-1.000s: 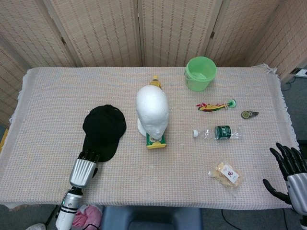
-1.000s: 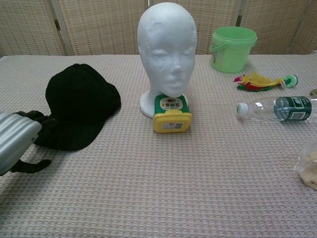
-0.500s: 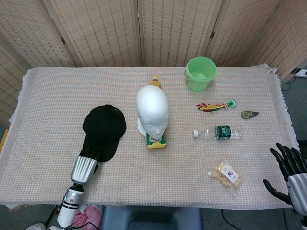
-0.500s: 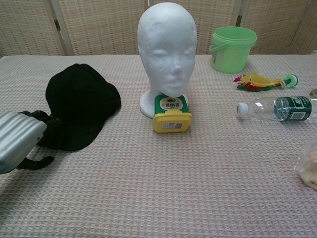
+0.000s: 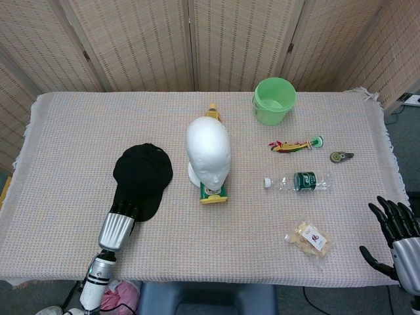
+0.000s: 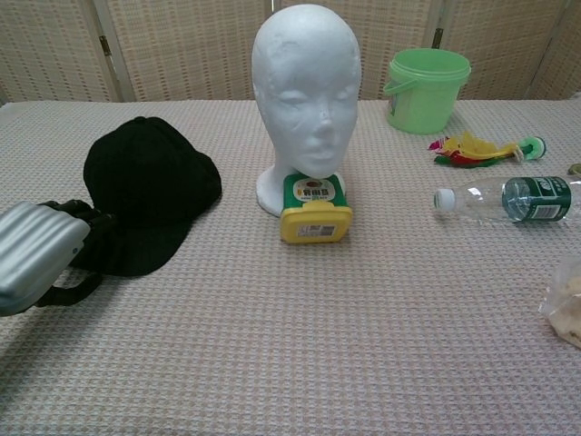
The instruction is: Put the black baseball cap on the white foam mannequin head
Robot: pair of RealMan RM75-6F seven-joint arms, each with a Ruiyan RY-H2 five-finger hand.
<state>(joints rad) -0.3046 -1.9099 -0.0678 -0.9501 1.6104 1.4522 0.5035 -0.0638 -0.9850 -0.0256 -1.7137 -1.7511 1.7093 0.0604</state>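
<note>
The black baseball cap lies flat on the table, left of centre, with its brim toward me. The white foam mannequin head stands upright at the middle of the table, bare and facing me. My left hand is at the brim's near edge: its fingers lie on the brim and its thumb curls in under it, pinching it. My right hand hovers off the table's near right corner with its fingers spread and nothing in it. The chest view does not show it.
A yellow and green box lies against the mannequin's base. A green bucket stands at the back right. A colourful toy, a plastic bottle and a snack bag lie on the right.
My left hand has crept a little forward onto the cap's brim and its thumb has curled in against it. The cap and my right hand have stayed still.
</note>
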